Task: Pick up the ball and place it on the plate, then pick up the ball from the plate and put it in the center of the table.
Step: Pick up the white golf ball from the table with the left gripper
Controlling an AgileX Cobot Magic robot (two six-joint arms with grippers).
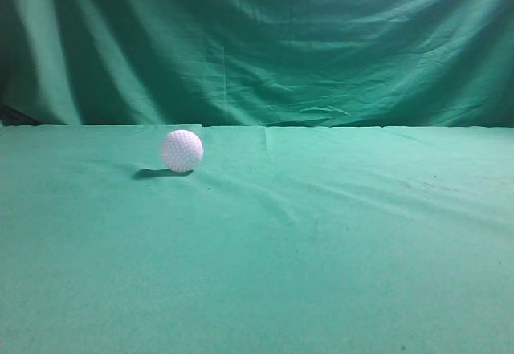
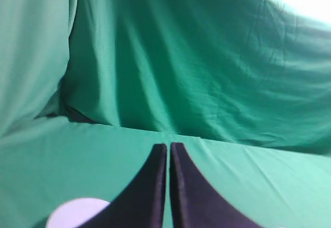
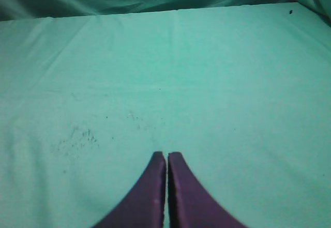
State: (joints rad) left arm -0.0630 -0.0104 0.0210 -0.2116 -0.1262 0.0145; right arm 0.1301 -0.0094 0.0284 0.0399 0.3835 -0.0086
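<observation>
The ball, a small white dimpled sphere, rests on the green table, left of centre and towards the back. Neither gripper shows in the exterior view. In the left wrist view my left gripper is shut and empty above the cloth. A pale round thing lies at the bottom left of that view, partly behind the left jaw and cut by the frame edge. It is the ball. In the right wrist view my right gripper is shut and empty over bare cloth.
A draped green backdrop curtain hangs behind the table's far edge and also fills the top of the left wrist view. Faint dark specks mark the cloth ahead of the right gripper.
</observation>
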